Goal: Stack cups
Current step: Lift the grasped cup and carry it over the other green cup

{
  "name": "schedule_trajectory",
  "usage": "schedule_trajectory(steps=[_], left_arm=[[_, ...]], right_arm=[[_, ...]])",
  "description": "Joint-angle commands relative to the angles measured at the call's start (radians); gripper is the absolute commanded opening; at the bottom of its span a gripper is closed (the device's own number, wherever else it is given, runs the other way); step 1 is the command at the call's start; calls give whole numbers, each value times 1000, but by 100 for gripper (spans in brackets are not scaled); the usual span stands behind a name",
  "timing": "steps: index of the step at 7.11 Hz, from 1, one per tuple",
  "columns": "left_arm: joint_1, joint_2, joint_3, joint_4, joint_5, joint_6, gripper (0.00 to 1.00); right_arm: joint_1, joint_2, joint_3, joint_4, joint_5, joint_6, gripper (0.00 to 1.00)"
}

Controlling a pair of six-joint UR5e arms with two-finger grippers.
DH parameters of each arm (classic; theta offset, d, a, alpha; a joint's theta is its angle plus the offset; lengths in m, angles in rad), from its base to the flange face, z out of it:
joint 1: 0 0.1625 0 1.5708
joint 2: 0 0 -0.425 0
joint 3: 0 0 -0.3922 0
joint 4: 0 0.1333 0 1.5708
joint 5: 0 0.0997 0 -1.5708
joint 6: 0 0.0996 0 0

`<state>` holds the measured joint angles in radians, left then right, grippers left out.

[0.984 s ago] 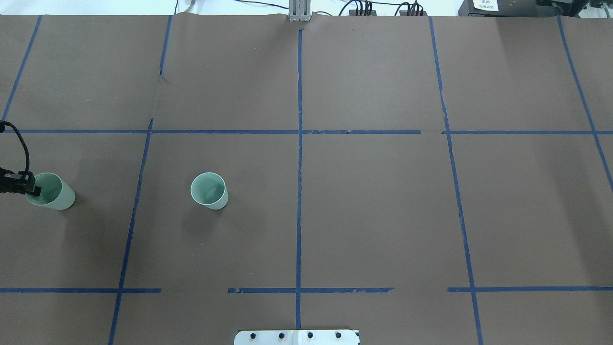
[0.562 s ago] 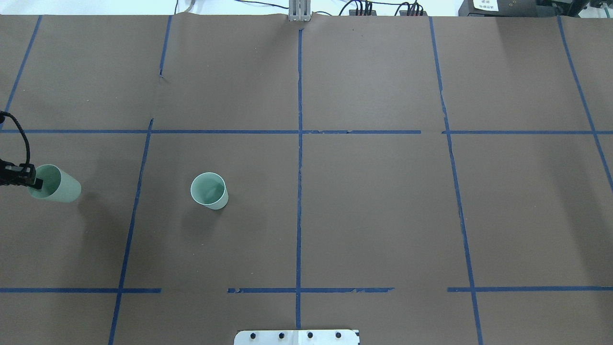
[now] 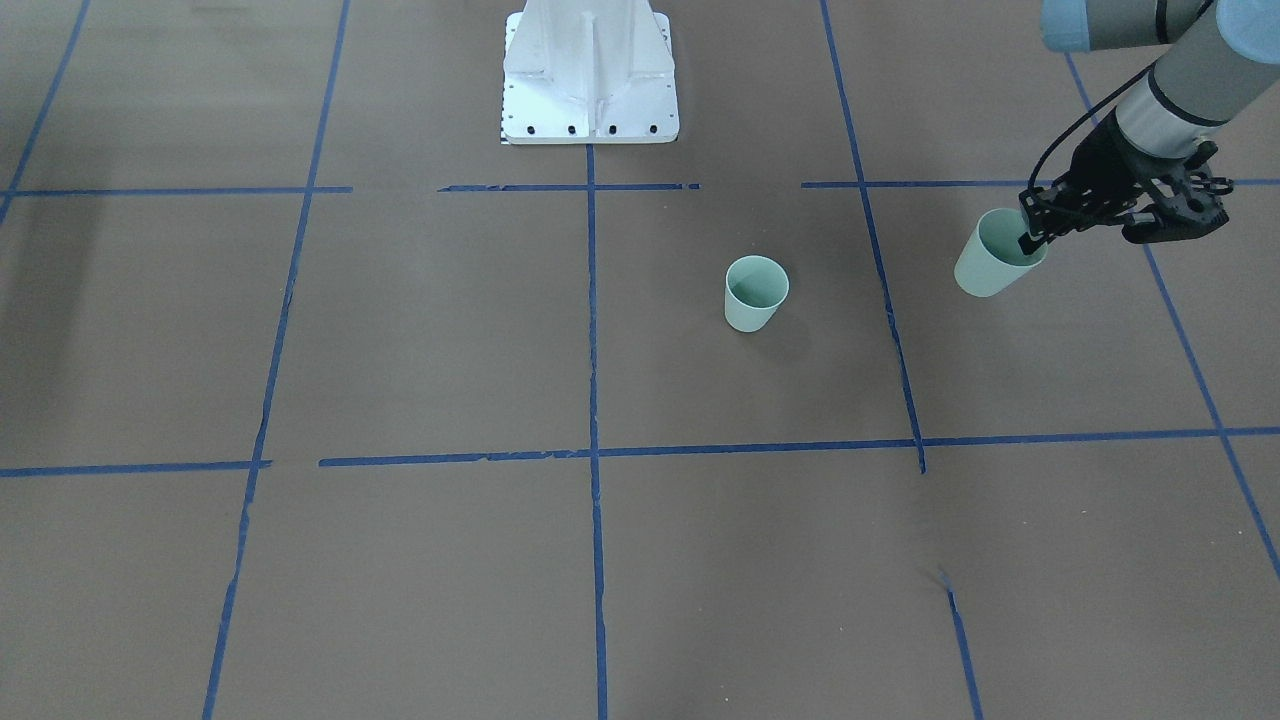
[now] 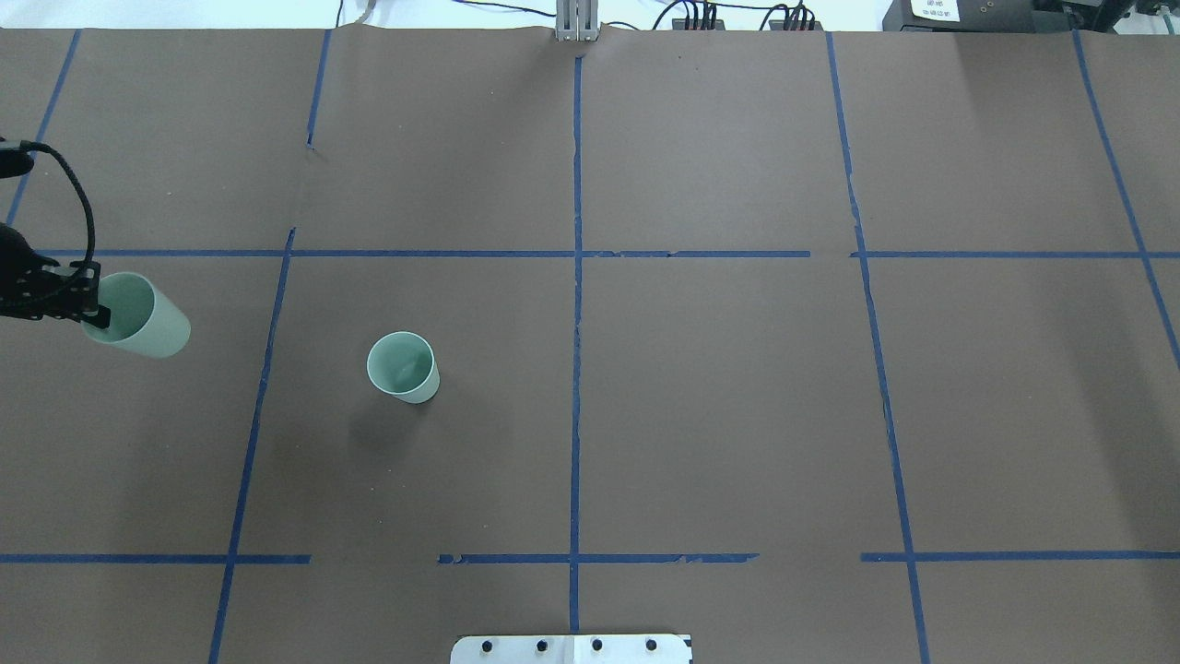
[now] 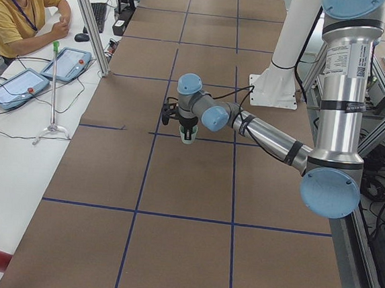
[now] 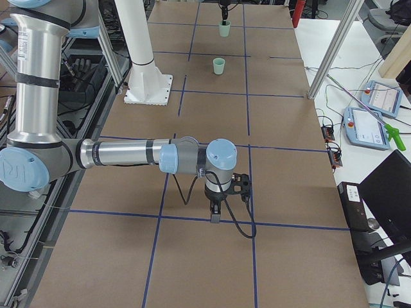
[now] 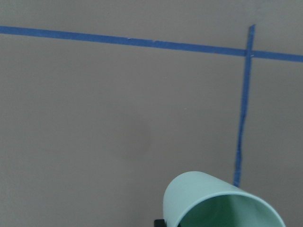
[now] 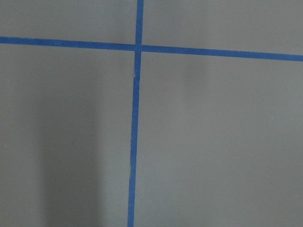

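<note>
Two pale mint-green cups. One cup (image 4: 403, 367) stands upright on the brown table left of centre, also in the front view (image 3: 755, 293) and the right side view (image 6: 219, 65). My left gripper (image 4: 93, 312) is shut on the rim of the other cup (image 4: 143, 321), one finger inside it. It holds that cup tilted, off the table at the far left; this shows in the front view (image 3: 990, 268) and the left wrist view (image 7: 215, 203). My right gripper (image 6: 214, 217) hangs low over bare table far from both cups; I cannot tell whether it is open or shut.
Blue tape lines (image 4: 576, 277) split the brown table into squares. The white robot base plate (image 3: 590, 90) sits at the middle of the robot's edge. An operator (image 5: 15, 7) sits with tablets at a white side table across the brown table from the robot.
My left gripper has risen with its cup and moved away from the robot and slightly right. The cup's base now tilts further out. The standing cup has not moved.
</note>
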<state>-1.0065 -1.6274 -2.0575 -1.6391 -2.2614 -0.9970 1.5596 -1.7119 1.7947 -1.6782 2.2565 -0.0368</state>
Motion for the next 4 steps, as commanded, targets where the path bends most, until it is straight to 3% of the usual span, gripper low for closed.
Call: schedule_trajectory(steps=[1, 3, 4], left_arm=[[89, -165, 3, 44, 2, -254, 0], [181, -325, 106, 44, 9, -424, 0], [225, -339, 115, 44, 14, -471, 0]], right_arm=[[0, 0, 0, 0, 0, 0, 100], [-1, 0, 0, 0, 0, 0, 100], [-1, 0, 0, 0, 0, 0, 100]])
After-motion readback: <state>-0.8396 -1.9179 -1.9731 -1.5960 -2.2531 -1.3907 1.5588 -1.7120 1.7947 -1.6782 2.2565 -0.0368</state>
